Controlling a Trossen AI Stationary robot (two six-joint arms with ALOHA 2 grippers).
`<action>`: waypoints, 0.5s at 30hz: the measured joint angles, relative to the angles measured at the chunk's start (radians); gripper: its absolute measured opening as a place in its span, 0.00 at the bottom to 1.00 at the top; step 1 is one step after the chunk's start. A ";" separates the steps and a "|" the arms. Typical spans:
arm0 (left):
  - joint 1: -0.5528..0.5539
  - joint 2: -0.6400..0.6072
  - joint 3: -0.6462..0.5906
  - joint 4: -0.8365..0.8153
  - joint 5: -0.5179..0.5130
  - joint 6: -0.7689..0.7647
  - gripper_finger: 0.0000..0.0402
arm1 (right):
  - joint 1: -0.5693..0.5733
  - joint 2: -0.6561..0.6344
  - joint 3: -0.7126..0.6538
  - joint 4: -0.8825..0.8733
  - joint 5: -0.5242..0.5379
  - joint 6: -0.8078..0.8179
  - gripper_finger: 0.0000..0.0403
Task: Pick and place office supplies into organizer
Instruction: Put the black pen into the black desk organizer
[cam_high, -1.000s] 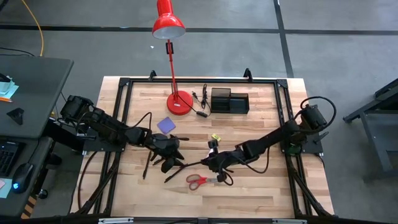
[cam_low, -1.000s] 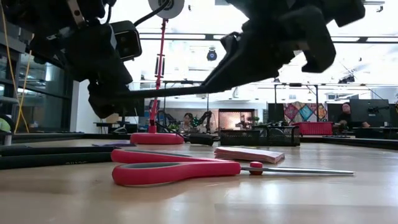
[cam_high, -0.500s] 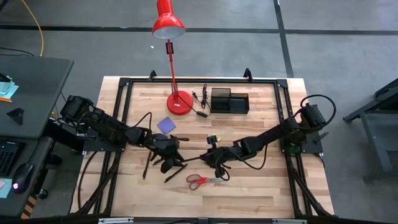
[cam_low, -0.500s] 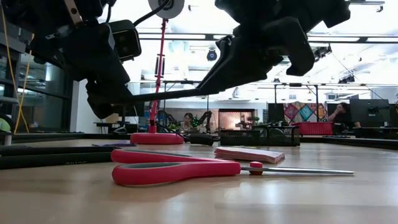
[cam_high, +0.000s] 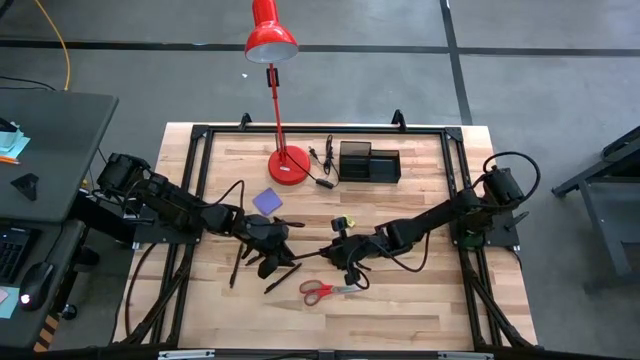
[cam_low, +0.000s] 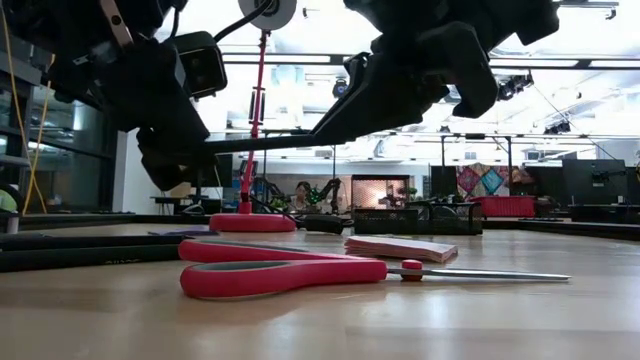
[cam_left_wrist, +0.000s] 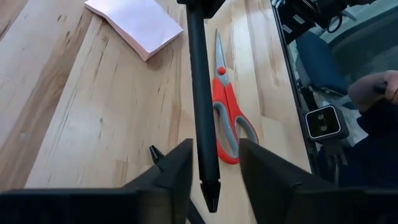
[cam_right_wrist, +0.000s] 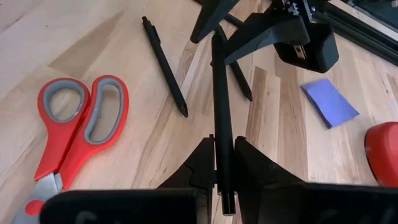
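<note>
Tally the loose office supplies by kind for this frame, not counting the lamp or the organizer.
Pens: 4 in the right wrist view, one held by the right gripper with its far end between the left gripper's open jaws, three lying on the table
Scissors: 1
Note pads: 2, pink and purple-blue
Yellow piece: 1
Total: 8

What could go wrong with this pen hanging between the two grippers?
1. The right gripper is clamped on the pen, but the left gripper only straddles its other end, with a gap showing. If the right lets go early, the pen would likely drop near the scissors.
2. If both clamp and the arms move apart, the pen could twist or slip.
</note>
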 joint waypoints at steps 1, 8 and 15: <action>0.000 0.000 0.000 0.000 -0.004 0.000 0.22 | 0.000 0.000 0.000 0.000 -0.001 0.000 0.05; 0.000 0.001 -0.001 -0.002 -0.012 -0.003 0.05 | 0.000 0.000 0.000 0.003 -0.002 0.002 0.05; 0.000 0.000 0.000 -0.015 -0.038 0.004 0.10 | 0.000 0.000 0.000 -0.001 -0.001 0.004 0.06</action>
